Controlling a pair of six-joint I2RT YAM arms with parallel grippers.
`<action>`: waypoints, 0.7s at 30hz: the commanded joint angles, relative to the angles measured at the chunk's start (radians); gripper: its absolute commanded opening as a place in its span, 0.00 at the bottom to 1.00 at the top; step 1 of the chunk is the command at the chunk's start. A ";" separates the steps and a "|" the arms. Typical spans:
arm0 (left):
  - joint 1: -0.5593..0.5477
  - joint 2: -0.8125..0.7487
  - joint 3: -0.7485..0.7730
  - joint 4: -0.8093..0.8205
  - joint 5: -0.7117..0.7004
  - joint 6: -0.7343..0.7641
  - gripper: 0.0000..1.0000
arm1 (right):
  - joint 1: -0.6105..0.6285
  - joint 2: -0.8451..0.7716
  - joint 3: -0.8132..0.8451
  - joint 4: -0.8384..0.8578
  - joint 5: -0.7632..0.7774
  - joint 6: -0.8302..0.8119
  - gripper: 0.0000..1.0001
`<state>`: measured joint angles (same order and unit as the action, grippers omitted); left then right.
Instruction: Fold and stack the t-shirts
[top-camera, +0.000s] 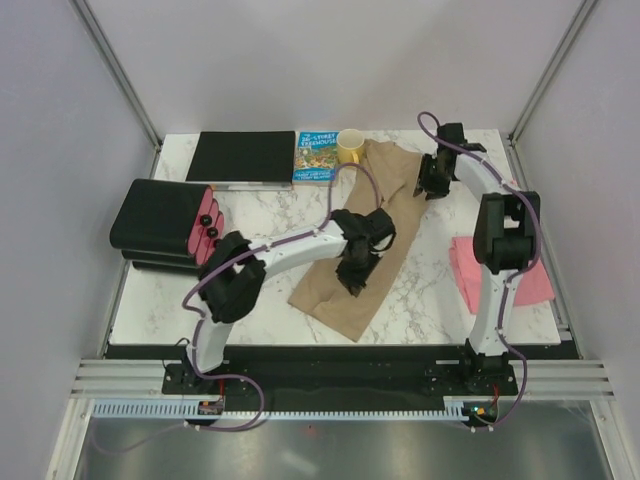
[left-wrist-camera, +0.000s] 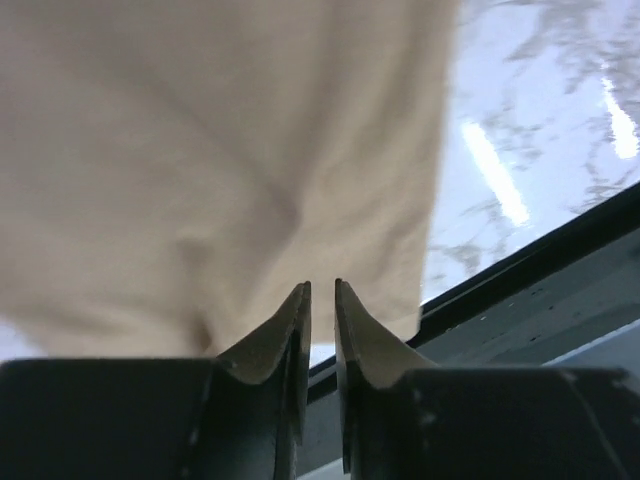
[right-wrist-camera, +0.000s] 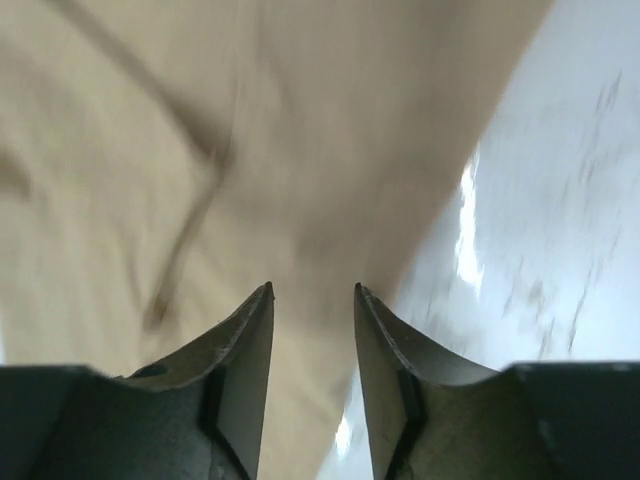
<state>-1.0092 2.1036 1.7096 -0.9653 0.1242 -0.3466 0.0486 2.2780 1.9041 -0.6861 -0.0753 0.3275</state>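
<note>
Cloth notes: hovering the black left two-finger gripper (top-camera: 357, 265) over the near half of the long tan soft cloth t-shirt (top-camera: 335, 300) on the white marble table (top-camera: 260, 212), barely parted, pinching nothing. Noting the folded pink cloth t-shirt (top-camera: 463, 262) lying rightward beside the right arm (top-camera: 490, 300). Holding the black right gripper (top-camera: 430, 182) over the tan shirt's far end near the yellow mug (top-camera: 350, 146), spread, empty. Expecting light, limp, sagging fabric; favouring pinching at hem corners and shoulder edges

- Long tan cloth t-shirt (top-camera: 338, 298): soft, matt, creased.
- Folded pink cloth t-shirt (top-camera: 461, 270): soft, matt.
- White marble-patterned tabletop (top-camera: 425, 290): smooth, glossy, reflecting lights.
- Small yellow mug (top-camera: 350, 147): smooth, slightly shiny.
</note>
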 joint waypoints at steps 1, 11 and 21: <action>0.170 -0.224 -0.157 0.062 -0.115 -0.101 0.27 | 0.005 -0.348 -0.270 0.020 -0.162 0.018 0.48; 0.437 -0.361 -0.306 0.082 -0.186 0.009 0.27 | 0.193 -0.827 -0.847 0.005 -0.274 0.136 0.43; 0.457 -0.327 -0.428 0.172 0.038 0.017 0.38 | 0.353 -1.100 -1.230 0.187 -0.339 0.416 0.55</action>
<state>-0.5697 1.7836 1.3598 -0.8711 0.0566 -0.3614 0.4095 1.3224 0.7937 -0.6285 -0.3820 0.5922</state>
